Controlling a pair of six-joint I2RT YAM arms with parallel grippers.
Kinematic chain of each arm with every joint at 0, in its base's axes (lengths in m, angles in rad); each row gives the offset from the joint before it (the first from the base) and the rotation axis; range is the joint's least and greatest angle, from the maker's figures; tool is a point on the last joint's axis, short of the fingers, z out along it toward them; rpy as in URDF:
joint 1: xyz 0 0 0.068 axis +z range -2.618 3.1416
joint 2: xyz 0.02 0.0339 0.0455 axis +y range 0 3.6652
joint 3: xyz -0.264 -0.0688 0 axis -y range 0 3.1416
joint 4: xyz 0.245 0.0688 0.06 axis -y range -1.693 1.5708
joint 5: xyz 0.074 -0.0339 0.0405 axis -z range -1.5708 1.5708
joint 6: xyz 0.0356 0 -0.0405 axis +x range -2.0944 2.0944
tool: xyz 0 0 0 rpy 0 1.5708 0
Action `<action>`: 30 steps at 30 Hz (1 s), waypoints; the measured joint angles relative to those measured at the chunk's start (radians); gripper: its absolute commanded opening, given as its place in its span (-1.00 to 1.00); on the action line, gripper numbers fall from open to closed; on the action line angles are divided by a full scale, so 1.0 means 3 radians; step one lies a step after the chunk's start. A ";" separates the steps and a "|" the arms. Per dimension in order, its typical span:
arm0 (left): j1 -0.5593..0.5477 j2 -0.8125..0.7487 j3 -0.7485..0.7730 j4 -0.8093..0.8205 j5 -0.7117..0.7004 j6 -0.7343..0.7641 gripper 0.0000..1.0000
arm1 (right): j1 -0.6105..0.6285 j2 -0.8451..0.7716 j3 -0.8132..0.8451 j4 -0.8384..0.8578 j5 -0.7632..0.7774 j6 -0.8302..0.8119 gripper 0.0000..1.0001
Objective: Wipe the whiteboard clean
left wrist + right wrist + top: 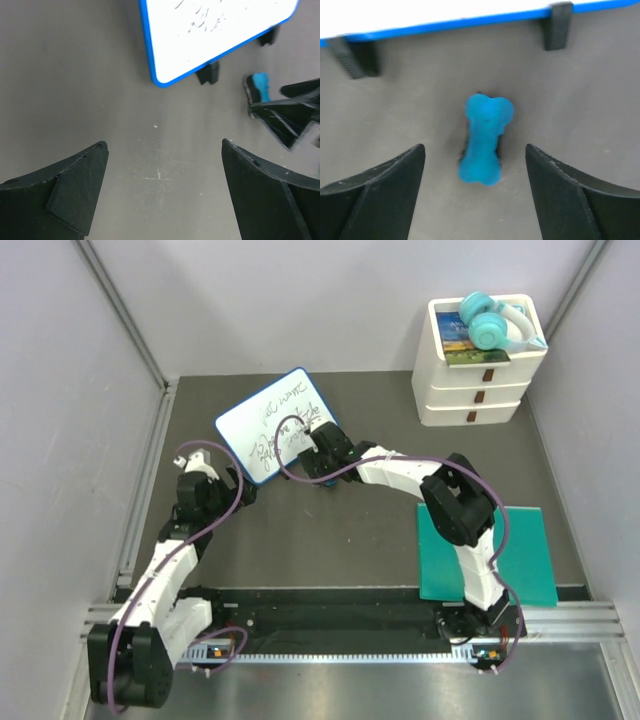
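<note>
Right wrist cam: right gripper (475, 148) is hovering w/ fingers spread around blue bone-shaped piece (483, 140), just beside whiteboard (277, 423). Board's sitting toward far-left corner of worktop (370, 530), scribbles showing. Left gripper (164, 144) is hanging spread too.

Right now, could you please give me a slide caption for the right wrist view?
Open right pincer poised over a blue bone-shaped object lying beside the whiteboard.
</note>
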 measured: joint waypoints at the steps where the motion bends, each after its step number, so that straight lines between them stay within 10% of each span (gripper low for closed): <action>1: 0.0000 -0.0081 -0.0023 0.0006 -0.0003 0.0001 0.98 | -0.0005 0.0018 0.0000 -0.0009 0.0042 -0.0009 0.36; 11: 0.0000 -0.0277 -0.0153 0.0037 -0.0001 0.0017 0.98 | -0.0005 0.0219 0.0090 0.0031 0.0257 -0.0003 0.07; 17: 0.0000 -0.0229 -0.0153 0.0036 -0.0055 0.0015 0.98 | -0.0005 0.0263 0.0095 0.0038 0.0268 0.0014 -0.98; 30: 0.0404 0.0104 -0.0367 0.0941 -0.0345 -0.0118 0.89 | -0.0070 0.0079 -0.0189 0.0240 0.0148 0.0023 -1.00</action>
